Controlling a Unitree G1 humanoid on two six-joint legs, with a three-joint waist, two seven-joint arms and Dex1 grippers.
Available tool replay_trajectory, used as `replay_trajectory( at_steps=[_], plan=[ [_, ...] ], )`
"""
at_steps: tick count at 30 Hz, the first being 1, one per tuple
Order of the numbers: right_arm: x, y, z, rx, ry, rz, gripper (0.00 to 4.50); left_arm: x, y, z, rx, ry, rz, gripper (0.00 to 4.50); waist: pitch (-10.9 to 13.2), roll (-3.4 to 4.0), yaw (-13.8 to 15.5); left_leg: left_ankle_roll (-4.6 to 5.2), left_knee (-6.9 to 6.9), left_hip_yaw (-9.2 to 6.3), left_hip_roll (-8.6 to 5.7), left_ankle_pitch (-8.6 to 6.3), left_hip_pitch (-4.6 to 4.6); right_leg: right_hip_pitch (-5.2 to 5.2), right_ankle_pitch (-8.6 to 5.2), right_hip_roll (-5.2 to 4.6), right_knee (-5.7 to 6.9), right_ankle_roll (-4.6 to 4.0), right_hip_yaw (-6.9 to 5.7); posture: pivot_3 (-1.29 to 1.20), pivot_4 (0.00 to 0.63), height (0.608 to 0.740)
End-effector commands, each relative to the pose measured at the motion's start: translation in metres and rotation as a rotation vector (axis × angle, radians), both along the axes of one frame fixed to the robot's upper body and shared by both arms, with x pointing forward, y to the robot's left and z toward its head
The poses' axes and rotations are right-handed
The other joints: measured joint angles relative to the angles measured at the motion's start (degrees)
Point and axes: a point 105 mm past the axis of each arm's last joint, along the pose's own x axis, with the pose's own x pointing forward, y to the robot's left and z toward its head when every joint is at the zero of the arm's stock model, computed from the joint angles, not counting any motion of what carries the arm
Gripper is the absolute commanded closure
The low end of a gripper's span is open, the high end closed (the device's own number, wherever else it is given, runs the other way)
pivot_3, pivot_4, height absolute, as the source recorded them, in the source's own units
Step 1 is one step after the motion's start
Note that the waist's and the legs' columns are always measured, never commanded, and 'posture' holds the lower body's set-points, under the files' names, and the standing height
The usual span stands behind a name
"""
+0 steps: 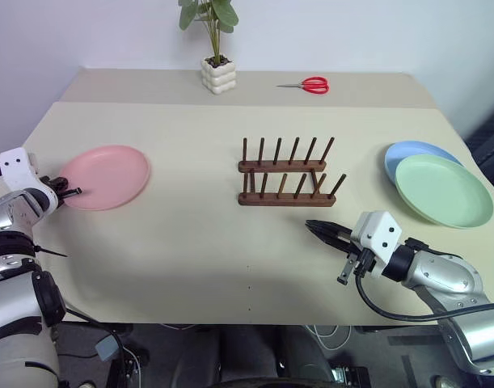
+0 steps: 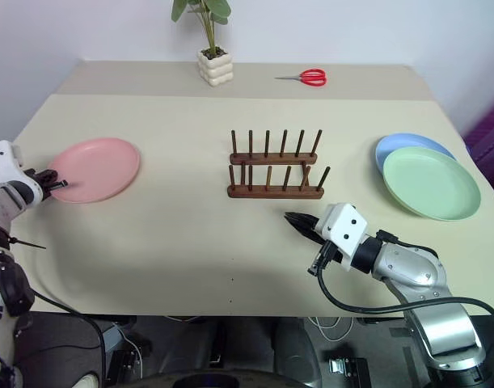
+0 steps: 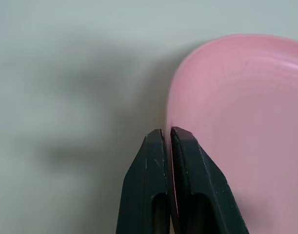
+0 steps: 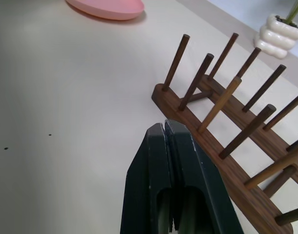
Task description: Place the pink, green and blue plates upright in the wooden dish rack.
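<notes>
My left gripper [image 3: 167,132] has its two fingers pinched on the rim of the pink plate [image 1: 109,175], one finger over the lip and one outside it. From my wrist the rim vanishes between the fingers, so I cannot make out how deep the bite goes, and the far side of the plate runs off that picture. From my head the plate appears to lie flat near the left edge of the table [image 1: 190,242], with my fingertips hard to pick out against its near-left rim.

My right gripper [image 1: 321,229] has its fingers pressed together on nothing, hovering above bare table just in front of the dish rack [image 1: 283,174]. From that wrist the rack's near end is cut off, and only a sliver of the pink plate shows.

The rack stands mid-table, its pegs holding nothing. The green plate [image 1: 443,190] lies near the right edge, overlapping the blue plate [image 1: 416,153], so only the blue one's far-left crescent shows.

Between the pink plate and the rack is a broad stretch of open tabletop. A potted plant [image 1: 217,69] and red scissors [image 1: 310,85] sit well back near the far edge.
</notes>
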Motion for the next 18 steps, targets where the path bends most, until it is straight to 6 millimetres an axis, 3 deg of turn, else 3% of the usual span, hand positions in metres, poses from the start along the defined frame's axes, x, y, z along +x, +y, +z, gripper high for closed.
replay_trajectory(
  at_steps=[1, 5, 9, 12, 18],
  plan=[
    [0.002, 0.003, 0.013, -0.018, -0.08, -0.01, 4.5, 0.008, -0.029, 0.043, -0.025, -0.25, -0.106, 4.46, -0.01, -0.01, 0.12, 0.0, 0.0, -0.01, 0.0, 0.0, -0.03, -0.01, 0.0, -0.03, -0.01, 0.0, 0.0, 0.0, 0.15, 0.74],
    [0.012, 0.005, 0.032, -0.03, -0.18, -0.031, 4.5, 0.004, -0.064, 0.094, -0.02, -0.526, -0.175, 4.46, -0.03, -0.05, 0.03, -0.04, 0.08, -0.02, 0.02, 0.02, -0.38, -0.3, 0.08, -0.14, -0.01, 0.02, 0.03, 0.0, 0.15, 0.74],
    [0.021, 0.011, 0.058, -0.073, -0.314, -0.023, 4.5, 0.0, -0.099, 0.137, 0.045, -0.697, -0.253, 4.46, -0.02, -0.05, -0.33, -0.2, 0.09, -0.04, 0.05, 0.11, -0.82, -0.86, 0.18, -0.03, 0.06, 0.0, 0.05, 0.0, 0.15, 0.74],
    [0.03, 0.016, 0.082, -0.097, -0.418, -0.027, 3.7, -0.003, -0.126, 0.166, 0.056, -0.782, -0.316, 4.5, -0.02, -0.04, -0.17, -0.23, 0.07, -0.03, 0.05, 0.13, -0.83, -0.89, 0.17, 0.08, 0.07, -0.01, 0.04, 0.0, 0.15, 0.74],
    [0.044, 0.04, 0.114, -0.242, -0.667, -0.012, 0.71, -0.005, -0.185, 0.192, 0.055, -0.86, -0.428, 4.5, -0.02, -0.04, -0.14, -0.21, 0.11, -0.03, -0.03, 0.14, -0.83, -0.83, 0.18, 0.08, 0.04, 0.0, 0.02, 0.0, 0.15, 0.74]
  ],
)
